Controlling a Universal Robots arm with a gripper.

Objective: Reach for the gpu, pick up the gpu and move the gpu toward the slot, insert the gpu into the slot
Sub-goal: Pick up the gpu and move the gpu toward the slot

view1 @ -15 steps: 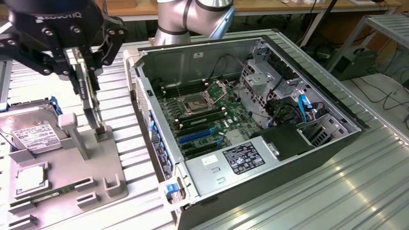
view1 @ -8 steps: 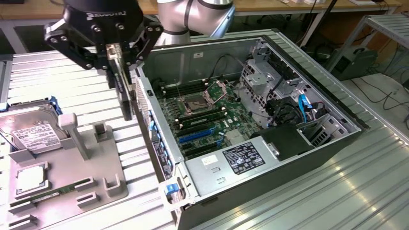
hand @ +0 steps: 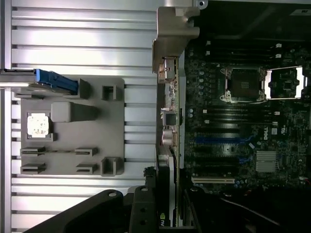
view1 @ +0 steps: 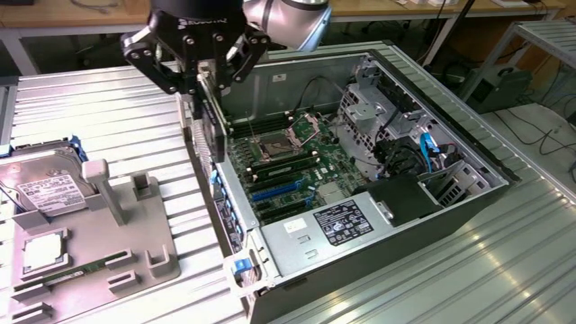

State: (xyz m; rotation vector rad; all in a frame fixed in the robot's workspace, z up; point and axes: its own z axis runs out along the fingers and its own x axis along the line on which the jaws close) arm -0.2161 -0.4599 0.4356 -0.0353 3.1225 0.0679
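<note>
Dark gpu (view1: 209,131) upright within the claw (view1: 205,79) grip

Ribbed metal tabletop (view1: 99,121), wooden bench (view1: 387,8) behind, loose cables (view1: 533,128) and perhaps a dark case (view1: 500,88) on pale floor (view1: 558,169).
</note>
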